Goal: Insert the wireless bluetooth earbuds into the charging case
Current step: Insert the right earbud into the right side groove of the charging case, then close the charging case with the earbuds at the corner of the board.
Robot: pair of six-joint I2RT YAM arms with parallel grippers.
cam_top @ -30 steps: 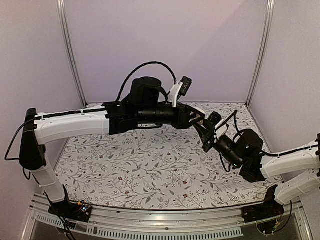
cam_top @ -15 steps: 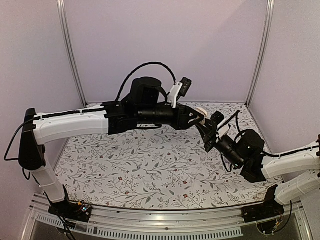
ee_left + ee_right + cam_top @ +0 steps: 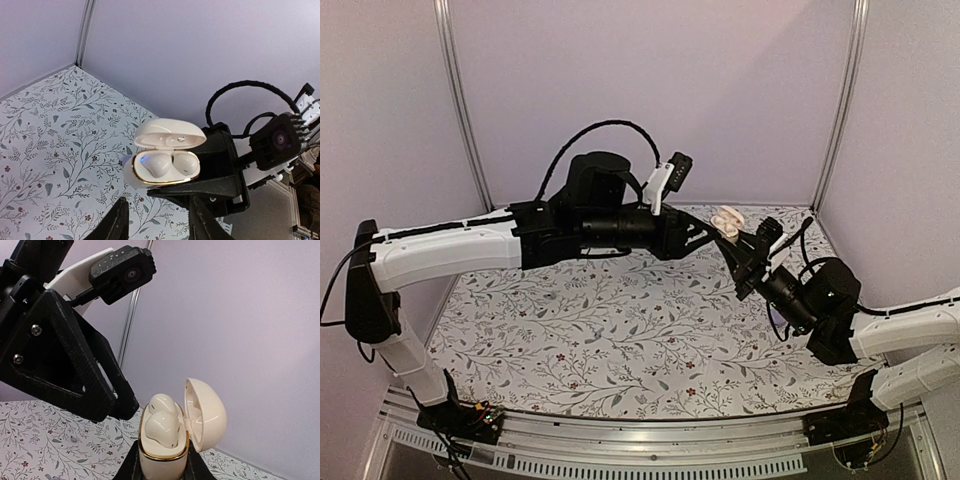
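**Inspector:** Where are the wireless bluetooth earbuds [image 3: 161, 429]?

**Assessor:** Both are seated in the charging case [image 3: 170, 135], its lid hinged up. The right gripper [image 3: 164, 456] is clamped on the case's base, clear of the table.

**Inspector:** And the left gripper [image 3: 159, 199]?

**Assessor:** Its fingers are apart and empty. The case lies straight ahead, just beyond its tips, long axis crosswise, mouth facing it. In his judgement, the left is the free one for the lid.

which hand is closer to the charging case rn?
Right. The right hand grips the charging case between its fingers; the left hand hovers open beside it, not touching.
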